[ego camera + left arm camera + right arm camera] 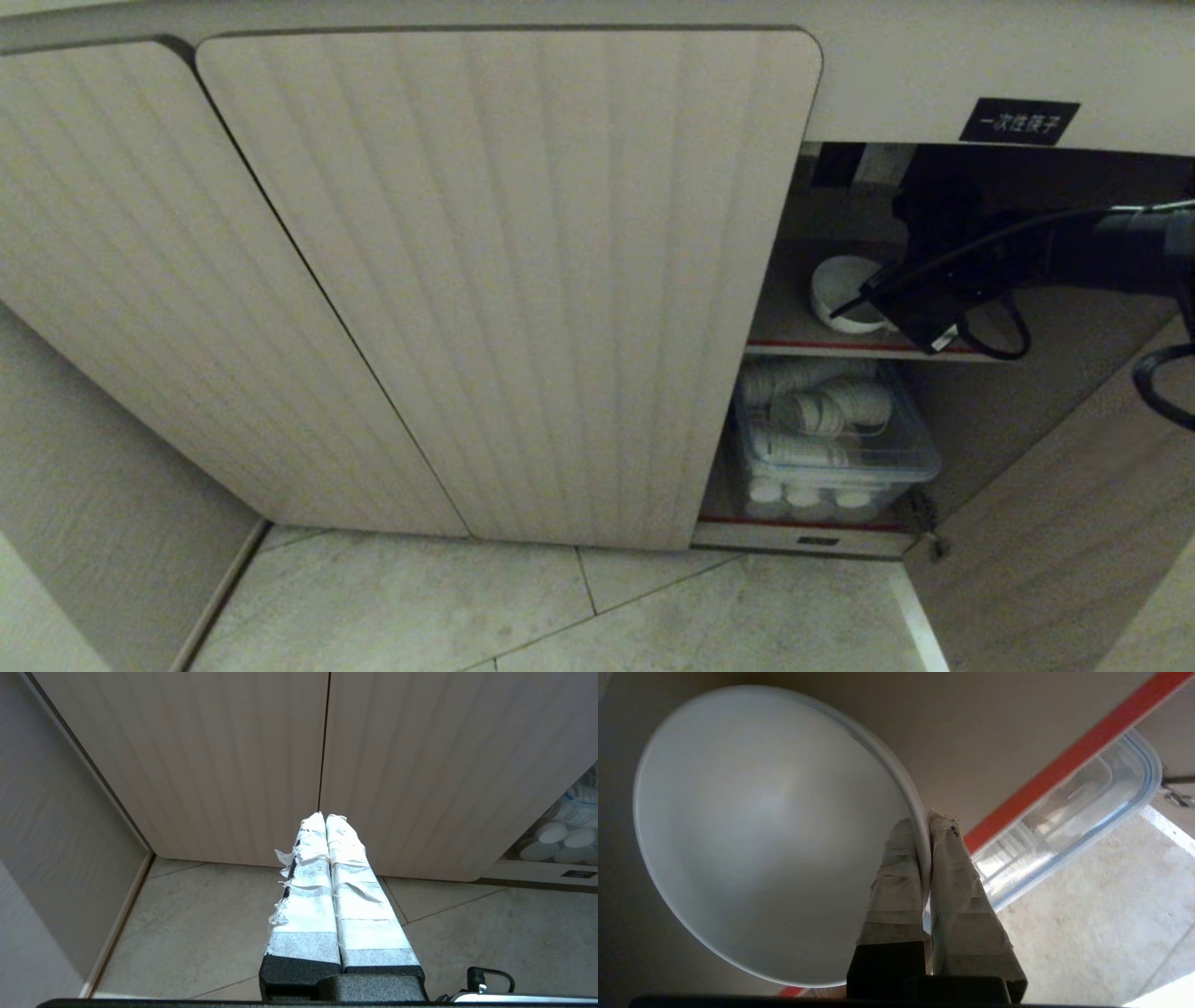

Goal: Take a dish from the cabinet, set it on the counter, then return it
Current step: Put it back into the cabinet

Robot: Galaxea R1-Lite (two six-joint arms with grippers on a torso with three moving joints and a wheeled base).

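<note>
Two arms are ours, but only the right one is at work: our right gripper (927, 826) reaches into the open end of the cabinet (504, 280) and is clamped on the rim of the dish (761, 830), one taped finger inside the bowl and the other outside its wall. In the head view the dish (840, 289) sits tilted over the upper shelf (794, 347), near its red front edge, and we cannot tell whether its foot touches the board or hangs just above it. From the hand, the bowl lies ahead and deeper into the cabinet, with its open face turned towards the wrist, so the way out runs straight back along the arm, over the red edge. Below that shelf stands a clear tub (840, 448) of paper cups (822, 411), and the closed door just beside the opening narrows the gap on the left. Our left gripper (325, 819) hangs parked low before the closed doors, fingers pressed together on nothing, well apart from the dish. We judge the step to be setting the dish back down on the upper shelf after its time on the counter, which is not in view.
</note>
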